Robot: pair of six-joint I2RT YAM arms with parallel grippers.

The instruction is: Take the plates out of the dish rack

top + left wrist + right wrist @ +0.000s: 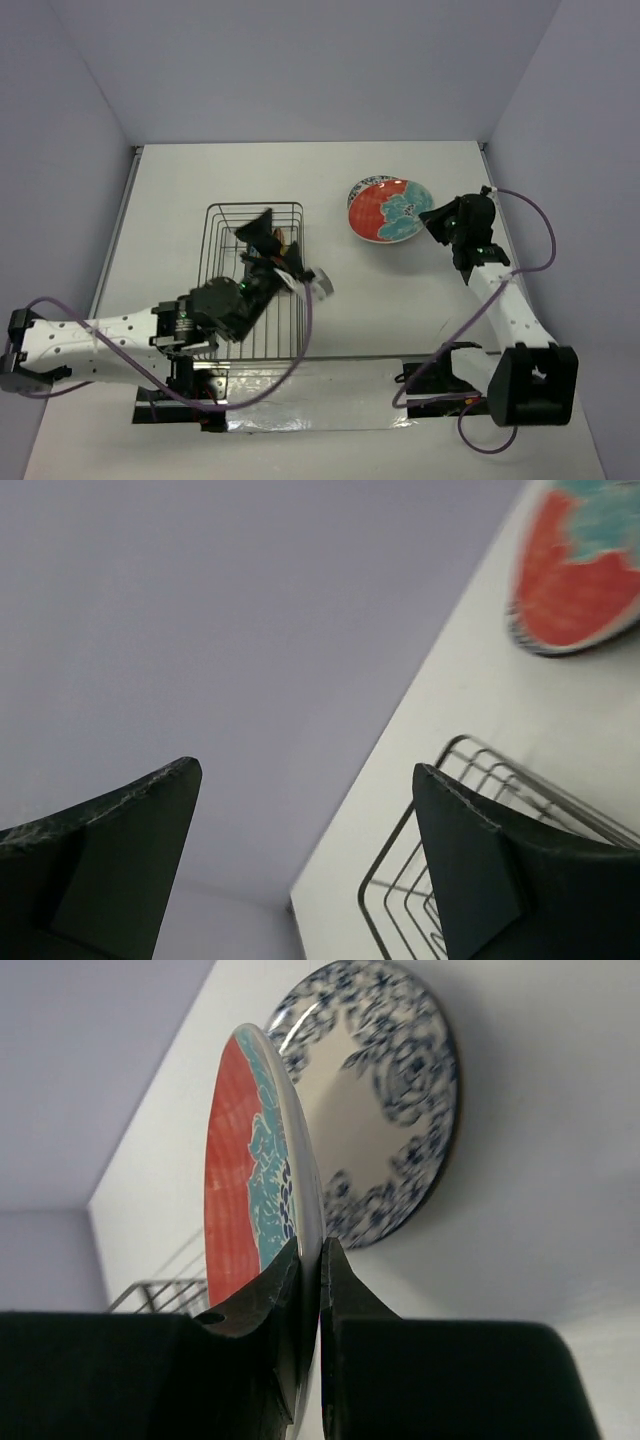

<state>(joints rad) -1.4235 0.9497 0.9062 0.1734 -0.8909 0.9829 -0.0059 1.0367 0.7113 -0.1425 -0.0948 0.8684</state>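
Two claws, two different states. Nearest me, the left claw (262, 232) hangs over the grey wire dish rack (225, 222) with its jaws wide apart and nothing between them. Something small and orange shows beside it in the rack, too hidden to name. If this claw goes down carelessly, I judge a finger could snag an upright prong and drag the light rack across the surface.

Farther over, the right claw (310, 1250) is clamped on the rim of the round red plate with teal flowers (240, 1170). It holds the plate tilted over a white plate with a blue floral rim (390, 1090) that lies flat; I cannot tell whether the two touch. That thin edge grip looks the bigger risk. The plate could pivot or slip, and if released at this tilt it may clatter onto the white one and chip both.

The pale matt surface (200, 180) runs back to plain lavender walls (300, 60) on three sides.
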